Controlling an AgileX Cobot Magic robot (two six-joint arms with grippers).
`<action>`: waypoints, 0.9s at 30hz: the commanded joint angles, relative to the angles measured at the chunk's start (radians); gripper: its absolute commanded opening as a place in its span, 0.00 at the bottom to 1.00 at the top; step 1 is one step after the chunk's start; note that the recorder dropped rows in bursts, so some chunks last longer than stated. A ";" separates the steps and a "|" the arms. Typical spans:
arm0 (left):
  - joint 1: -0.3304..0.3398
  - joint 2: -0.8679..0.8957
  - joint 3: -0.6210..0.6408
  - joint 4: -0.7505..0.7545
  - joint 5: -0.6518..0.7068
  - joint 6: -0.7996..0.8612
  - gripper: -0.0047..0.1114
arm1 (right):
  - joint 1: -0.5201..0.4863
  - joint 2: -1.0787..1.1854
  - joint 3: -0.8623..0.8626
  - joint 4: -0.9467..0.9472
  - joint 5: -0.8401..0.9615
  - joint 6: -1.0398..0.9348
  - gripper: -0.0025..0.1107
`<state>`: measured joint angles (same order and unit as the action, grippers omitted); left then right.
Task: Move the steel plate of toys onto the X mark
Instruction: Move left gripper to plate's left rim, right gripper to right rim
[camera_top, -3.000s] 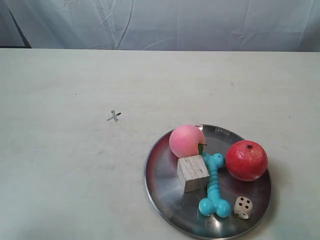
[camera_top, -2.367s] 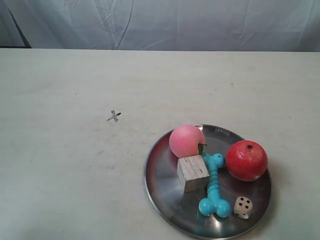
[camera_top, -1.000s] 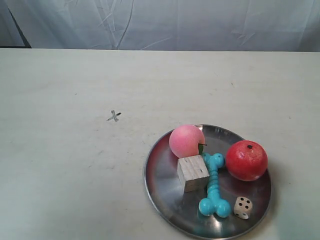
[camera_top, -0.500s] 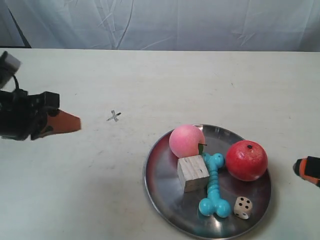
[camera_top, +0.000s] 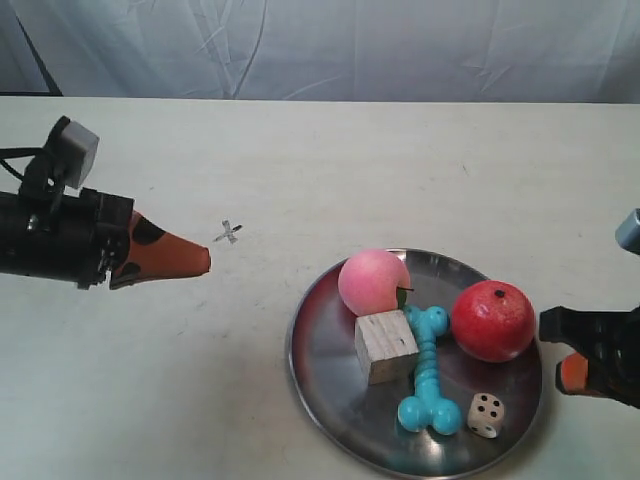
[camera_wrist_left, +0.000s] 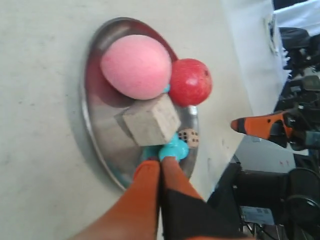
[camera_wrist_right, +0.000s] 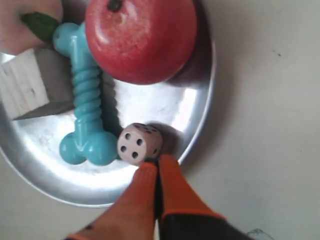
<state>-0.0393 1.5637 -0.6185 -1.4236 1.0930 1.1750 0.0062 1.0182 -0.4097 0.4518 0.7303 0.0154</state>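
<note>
The steel plate (camera_top: 325, 350) lies on the pale table at front right. It holds a pink peach (camera_top: 373, 281), a red apple (camera_top: 492, 320), a wooden cube (camera_top: 385, 346), a turquoise bone (camera_top: 428, 375) and a white die (camera_top: 486, 414). The X mark (camera_top: 228, 232) is up-left of the plate, bare. My left gripper (camera_top: 203, 263) is shut and empty, its tip just below-left of the X mark. My right gripper (camera_wrist_right: 158, 161) is shut and empty. It hovers at the plate's rim (camera_wrist_right: 207, 90) beside the die (camera_wrist_right: 139, 143). In the left wrist view the shut gripper (camera_wrist_left: 160, 162) points at the plate (camera_wrist_left: 100, 125).
A white cloth backdrop (camera_top: 320, 50) hangs behind the table's far edge. The plate sits close to the front table edge. In the left wrist view the other arm's orange gripper (camera_wrist_left: 260, 125) and dark equipment (camera_wrist_left: 280, 190) show beyond the plate.
Both arms have come into view. The left gripper has moved right, up to the X mark. The right gripper has moved in to the plate's rim. Plate and toys have not moved.
</note>
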 joint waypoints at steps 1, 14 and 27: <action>-0.005 0.113 -0.004 -0.045 -0.045 -0.011 0.11 | -0.005 0.049 -0.005 -0.043 -0.047 -0.005 0.02; -0.094 0.344 -0.087 -0.065 -0.099 0.030 0.43 | -0.005 0.117 0.020 -0.087 -0.178 0.093 0.44; -0.281 0.367 -0.303 0.253 -0.378 -0.313 0.43 | -0.005 0.239 0.077 -0.055 -0.321 0.129 0.44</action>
<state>-0.3114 1.9205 -0.8852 -1.2184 0.7463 0.9313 0.0062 1.2394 -0.3455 0.3924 0.4535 0.1261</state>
